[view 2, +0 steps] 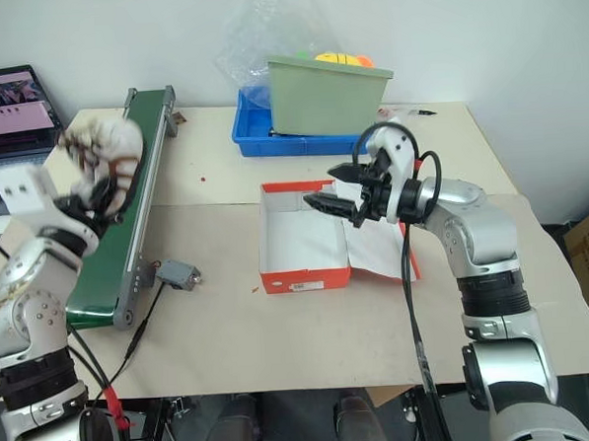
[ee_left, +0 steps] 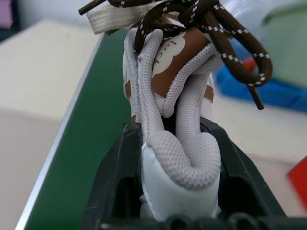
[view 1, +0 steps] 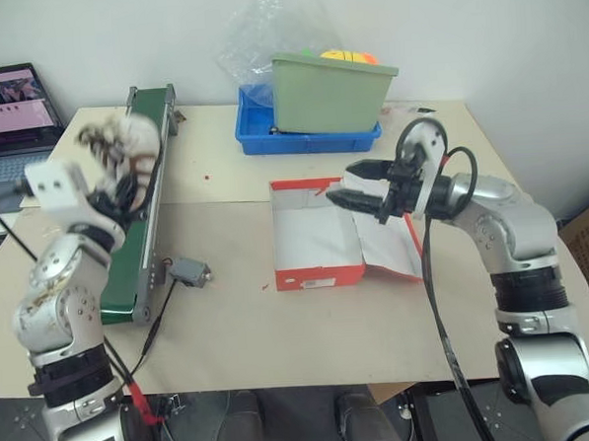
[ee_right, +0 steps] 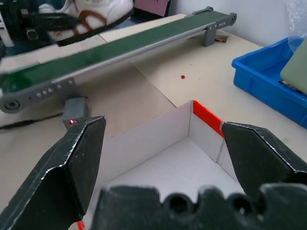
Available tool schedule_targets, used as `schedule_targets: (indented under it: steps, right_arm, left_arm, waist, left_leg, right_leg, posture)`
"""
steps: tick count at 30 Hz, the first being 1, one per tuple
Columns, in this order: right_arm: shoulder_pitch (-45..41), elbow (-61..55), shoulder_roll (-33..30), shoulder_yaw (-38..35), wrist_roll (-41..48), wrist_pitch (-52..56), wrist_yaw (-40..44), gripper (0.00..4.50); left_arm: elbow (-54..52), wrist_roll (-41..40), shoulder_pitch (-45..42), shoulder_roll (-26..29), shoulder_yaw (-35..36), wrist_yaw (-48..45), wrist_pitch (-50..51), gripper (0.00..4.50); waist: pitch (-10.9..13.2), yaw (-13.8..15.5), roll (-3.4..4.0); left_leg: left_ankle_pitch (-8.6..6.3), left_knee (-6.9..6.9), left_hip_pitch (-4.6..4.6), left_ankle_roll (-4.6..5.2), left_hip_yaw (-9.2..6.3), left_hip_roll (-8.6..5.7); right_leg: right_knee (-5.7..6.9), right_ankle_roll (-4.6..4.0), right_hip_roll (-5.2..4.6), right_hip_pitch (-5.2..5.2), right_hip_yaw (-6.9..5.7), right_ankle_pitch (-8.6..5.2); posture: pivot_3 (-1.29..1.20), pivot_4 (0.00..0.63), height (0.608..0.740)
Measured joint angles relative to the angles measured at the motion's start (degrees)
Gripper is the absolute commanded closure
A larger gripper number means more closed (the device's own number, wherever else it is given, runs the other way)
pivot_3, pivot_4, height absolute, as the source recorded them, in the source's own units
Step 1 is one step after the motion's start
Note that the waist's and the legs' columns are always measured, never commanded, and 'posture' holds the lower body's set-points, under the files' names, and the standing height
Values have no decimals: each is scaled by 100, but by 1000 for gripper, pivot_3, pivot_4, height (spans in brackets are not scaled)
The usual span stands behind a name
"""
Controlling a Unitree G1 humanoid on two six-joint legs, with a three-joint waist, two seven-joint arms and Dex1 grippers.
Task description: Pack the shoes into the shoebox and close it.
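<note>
Currently, one shoe [view 1: 122,141] sits clamped in the left gripper [ee_left: 180,163], raised above the green conveyor belt [view 1: 137,239] at the table's left side. Its upper is off-white woven mesh with a padded, rolled collar, a brown tongue patch and dark brown speckled round laces [ee_left: 216,28]; a flat cream strap crosses the top. Both black fingers press against the heel collar from either side.

The shoebox [view 1: 315,234] lies open near the middle of the pale tan table [view 1: 280,330]: a rectangular red-orange cardboard shell with a matte white interior and a flap lid [view 1: 395,250] folded out flat toward the robot's right. The box interior is empty.

The right gripper [ee_right: 163,163] hovers over the box with its wedge-shaped black fingers [ee_right: 72,158] spread wide, holding nothing
</note>
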Motion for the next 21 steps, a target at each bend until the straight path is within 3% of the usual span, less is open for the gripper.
schedule_targets:
  steps: [6,9,16,21]
  right_arm:
    - [-666,494,275,-925,916,930,-490,0]
    - [-883,799,474,-1391,1447,1458,-866,0]
    - [-1077,918,739,-1755,2007,1965,-1366,0]
    - [-1079,912,759,-1803,2201,1985,-1423,0]
  left_arm:
    - [-531,350,-470,-70,-1095,-304,-566,3008]
    - [-841,237,-547,-519,-1474,-404,-638,3008]
    - [-1079,-3,-980,-1386,-2028,-332,-622,3008]
    - [-1080,-73,-1008,-1660,-2203,-278,-608,3008]
  waist:
    - [0,-31,0]
    - [0,-47,0]
    - [0,-78,0]
    - [0,-93,1]
  left_leg:
    - [0,-2,2,1,0,1]
    - [0,-2,-1,1,0,0]
    - [0,3,-1,2,-1,-1]
    - [0,1,0,3,-1,-1]
  right_leg:
    - [-1,-1,1,1,1,0]
    - [-1,-1,0,0,1,0]
    - [2,1,1,1,2,0]
    - [2,1,2,0,3,0]
  posture:
    - [0,150,740]
    - [0,150,740]
    - [0,150,740]
    - [0,150,740]
